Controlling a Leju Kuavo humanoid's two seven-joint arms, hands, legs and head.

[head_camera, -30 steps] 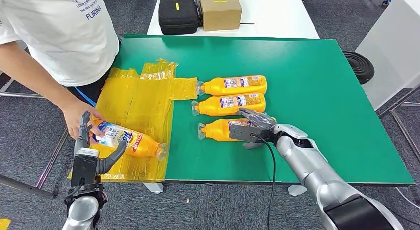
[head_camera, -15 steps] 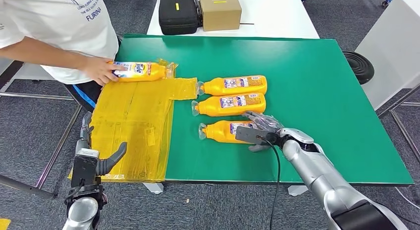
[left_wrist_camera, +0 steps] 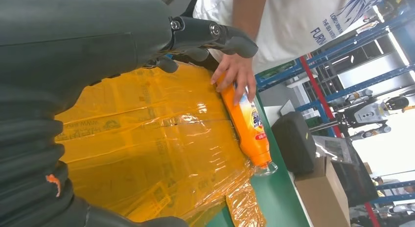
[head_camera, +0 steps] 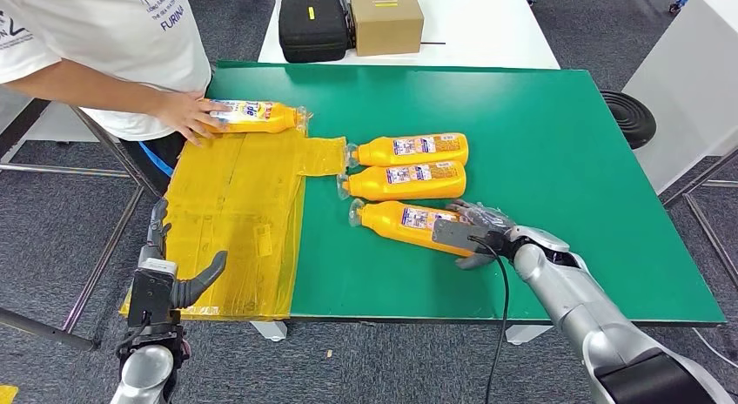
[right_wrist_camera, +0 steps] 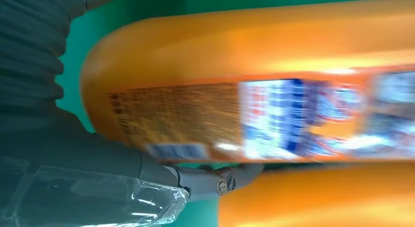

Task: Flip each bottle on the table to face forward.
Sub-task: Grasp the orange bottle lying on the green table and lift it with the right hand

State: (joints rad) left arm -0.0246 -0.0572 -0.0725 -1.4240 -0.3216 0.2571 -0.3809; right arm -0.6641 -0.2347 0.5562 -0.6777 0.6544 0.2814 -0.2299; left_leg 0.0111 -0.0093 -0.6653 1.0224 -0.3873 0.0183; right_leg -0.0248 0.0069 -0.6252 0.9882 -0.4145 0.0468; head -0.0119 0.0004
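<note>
On the green tabletop (head_camera: 566, 143), the right hand (head_camera: 474, 232) is open at the base of the nearest orange bottle (head_camera: 409, 223). The left hand (head_camera: 165, 273) hovers empty, fingers spread, over the yellow sheet (head_camera: 235, 221).

1. My head view is bright and evenly lit, sharp, with soft shadows.
2. Glare streaks the yellow plastic sheet (left_wrist_camera: 147, 139) in my left wrist view; windows blow out white.
3. My right wrist view blurs the bottle label (right_wrist_camera: 293, 119).
</note>
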